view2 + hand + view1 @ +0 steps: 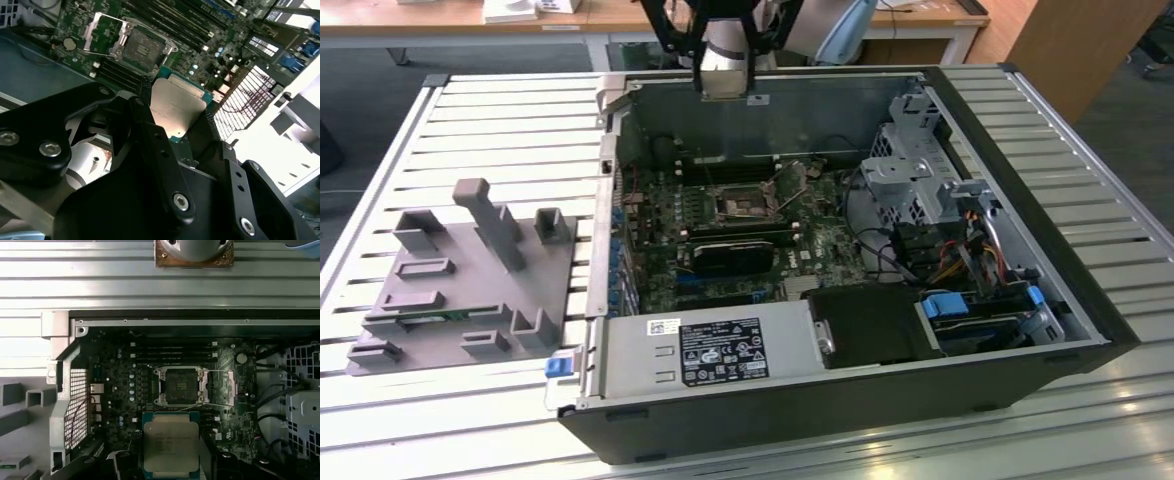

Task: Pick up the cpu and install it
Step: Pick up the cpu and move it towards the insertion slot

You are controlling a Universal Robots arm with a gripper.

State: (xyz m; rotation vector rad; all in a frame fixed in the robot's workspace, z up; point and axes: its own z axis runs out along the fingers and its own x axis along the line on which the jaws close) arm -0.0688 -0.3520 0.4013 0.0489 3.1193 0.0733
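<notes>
The cpu (171, 442), a flat square chip with a silver top and a green rim, is held between my gripper's (171, 462) black fingers. In the second wrist view the cpu (176, 102) sits clamped in the gripper (176, 120), tilted over the motherboard. The empty socket (180, 386) lies a short way beyond the chip, with its metal load frame (229, 385) swung open beside it. In the exterior view the gripper (723, 80) hangs above the rear wall of the open computer case (1067, 250), and the socket (744, 200) is below it.
The case stands on a slatted metal table (520, 110). Inside are a power supply (707, 350), a drive cage (914, 160) and bundled cables (961, 250). A grey fixture block (467, 270) with upright posts sits at the exterior view's left.
</notes>
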